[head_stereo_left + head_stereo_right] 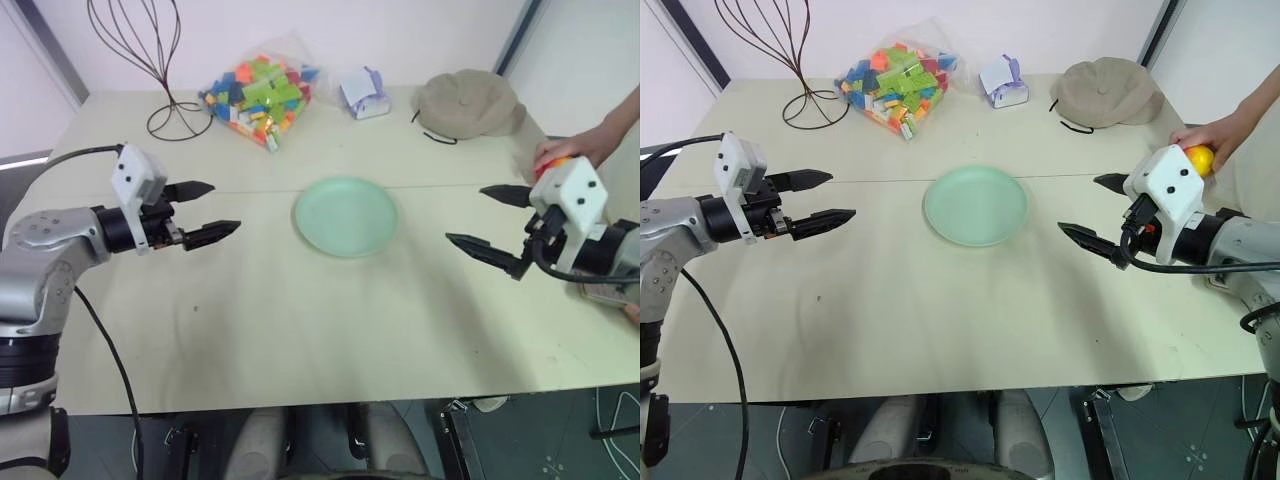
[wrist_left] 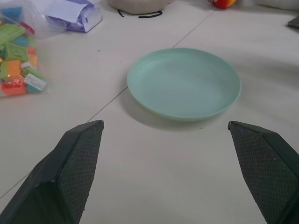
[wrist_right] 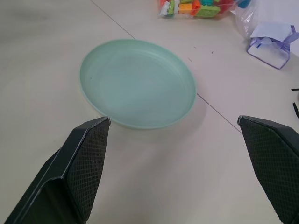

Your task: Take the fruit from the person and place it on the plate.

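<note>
Fingers first: your left gripper [image 1: 818,198] has its two black fingers [image 2: 70,172] spread wide with nothing between them, hovering above the pale cream bench [image 1: 940,320] on the left side and pointing inward toward the middle. Your right gripper [image 1: 1095,210] mirrors it on the right side, fingers [image 3: 77,168] equally wide apart and empty, aimed inward at the same spot.

Between the two grippers, and well apart from both, you see the round, flat, pale mint-green plate [image 1: 975,205] lying bare on the bench, partly over a thin seam line that crosses the surface.

Behind your right gripper's white wrist housing, at the right edge of the bench, the person's hand [image 1: 1212,135] reaches in on a bare forearm and holds the round orange-yellow fruit [image 1: 1200,160] with a reddish blush. The fruit sits just beside that housing, partly hidden by it in the left eye view, and is not between your fingers.

Farther out, along the far side of the bench, you have a clear plastic bag of colourful toy bricks [image 1: 895,85], a small white-and-purple packet [image 1: 1002,82], a beige-brown cloth cap [image 1: 1108,92], and at the far left a dark wire stand [image 1: 790,60] with a looped base.
</note>
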Tool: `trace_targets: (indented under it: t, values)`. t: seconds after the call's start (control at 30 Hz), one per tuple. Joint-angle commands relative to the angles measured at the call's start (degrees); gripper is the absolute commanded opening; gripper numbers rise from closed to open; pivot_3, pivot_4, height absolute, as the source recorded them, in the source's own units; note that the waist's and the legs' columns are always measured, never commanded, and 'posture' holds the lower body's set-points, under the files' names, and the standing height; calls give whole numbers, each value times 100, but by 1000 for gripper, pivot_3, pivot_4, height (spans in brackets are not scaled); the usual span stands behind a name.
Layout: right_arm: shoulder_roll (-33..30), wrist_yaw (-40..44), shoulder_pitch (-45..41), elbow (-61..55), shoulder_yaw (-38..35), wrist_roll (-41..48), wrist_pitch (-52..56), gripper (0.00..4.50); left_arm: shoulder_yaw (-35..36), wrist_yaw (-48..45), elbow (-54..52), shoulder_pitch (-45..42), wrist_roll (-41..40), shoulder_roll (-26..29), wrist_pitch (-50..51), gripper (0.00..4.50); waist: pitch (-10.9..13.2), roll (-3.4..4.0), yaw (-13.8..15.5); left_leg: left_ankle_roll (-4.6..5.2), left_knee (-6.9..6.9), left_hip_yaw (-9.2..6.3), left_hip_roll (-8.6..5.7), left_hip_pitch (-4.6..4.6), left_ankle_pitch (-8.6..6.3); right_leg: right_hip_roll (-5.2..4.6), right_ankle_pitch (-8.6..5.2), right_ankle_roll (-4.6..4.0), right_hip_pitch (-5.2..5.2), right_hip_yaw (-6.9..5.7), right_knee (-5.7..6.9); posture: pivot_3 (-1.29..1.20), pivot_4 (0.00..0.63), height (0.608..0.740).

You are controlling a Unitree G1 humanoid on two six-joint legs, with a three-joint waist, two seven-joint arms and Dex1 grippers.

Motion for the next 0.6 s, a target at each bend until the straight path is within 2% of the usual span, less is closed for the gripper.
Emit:
trace_targets:
  t: [0.03, 0.37, 0.53, 0.6]
  values:
    - [-16, -48, -86, -114, -155, 65, -17, 4500, 47, -16, -118, -105, 30, 48, -47, 4467, 0, 0, 0, 0, 0, 0, 0, 0, 0, 0, 0, 0, 0, 0, 0, 0, 150, 740]
    - [25, -123, -25, -145, -222, 75, -6, 4500, -21, -24, -84, -160, 51, 22, -53, 4467, 0, 0, 0, 0, 0, 0, 0, 0, 0, 0, 0, 1, 0, 0, 1, 0, 150, 740]
    - [342, -590, -313, -136, -131, 117, 102, 4500, -61, -25, -44, -210, 103, -30, -95, 4467, 0, 0, 0, 0, 1, 1, 0, 0, 0, 1, 1, 1, 0, 0, 1, 0, 150, 740]
    - [691, -1026, -596, -215, 43, 140, 225, 4500, -56, -31, -36, -216, 125, -47, -108, 4467, 0, -1, -15, 0, 1, 1, 0, 1, 0, 2, 1, 1, 0, 0, 2, 0, 150, 740]
